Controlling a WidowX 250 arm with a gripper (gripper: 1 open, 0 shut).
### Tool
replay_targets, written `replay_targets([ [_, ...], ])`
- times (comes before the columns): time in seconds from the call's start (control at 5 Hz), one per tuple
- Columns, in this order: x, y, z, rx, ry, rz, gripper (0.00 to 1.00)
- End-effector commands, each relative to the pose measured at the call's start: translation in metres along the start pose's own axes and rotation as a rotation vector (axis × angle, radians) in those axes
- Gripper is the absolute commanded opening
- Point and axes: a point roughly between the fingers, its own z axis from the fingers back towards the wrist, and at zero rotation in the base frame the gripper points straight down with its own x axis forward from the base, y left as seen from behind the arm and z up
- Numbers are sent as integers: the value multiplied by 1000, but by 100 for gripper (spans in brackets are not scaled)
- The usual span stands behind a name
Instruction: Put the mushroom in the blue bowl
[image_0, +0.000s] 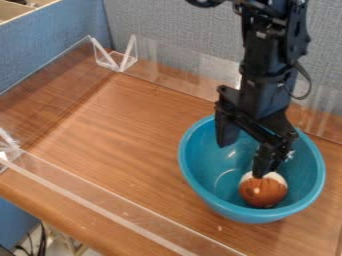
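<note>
Sitting inside the blue bowl is the mushroom. It is lying on its side near the bottom of the bowl, toward the right. Its round brown cap is facing the front, and its pale stem is pointing up and back, toward the arm.

A black robot arm is reaching straight down over the bowl. Its gripper is hanging inside the bowl's rim, just above the mushroom. The two fingers are standing wide apart, and they are not holding anything. One finger is on the left, over the bowl's back wall. The other finger is on the right, right above the mushroom's stem. I cannot tell if that finger is touching the stem or only hanging close to it.

The bowl is sitting on a brown wooden table, near the front right part. A low clear plastic wall is running around the table's edge. A blue panel is standing at the back left, and a gray wall is standing behind the table.
</note>
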Motion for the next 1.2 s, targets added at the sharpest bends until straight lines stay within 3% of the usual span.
replay_targets([
  [0.0, 4, -3, 3, 5, -32, -12, 100],
  [0.8, 4, 0, -17, 5, -19, 1, 100],
  [1.0, 4, 1, -21, 7, -16, 2, 0],
])
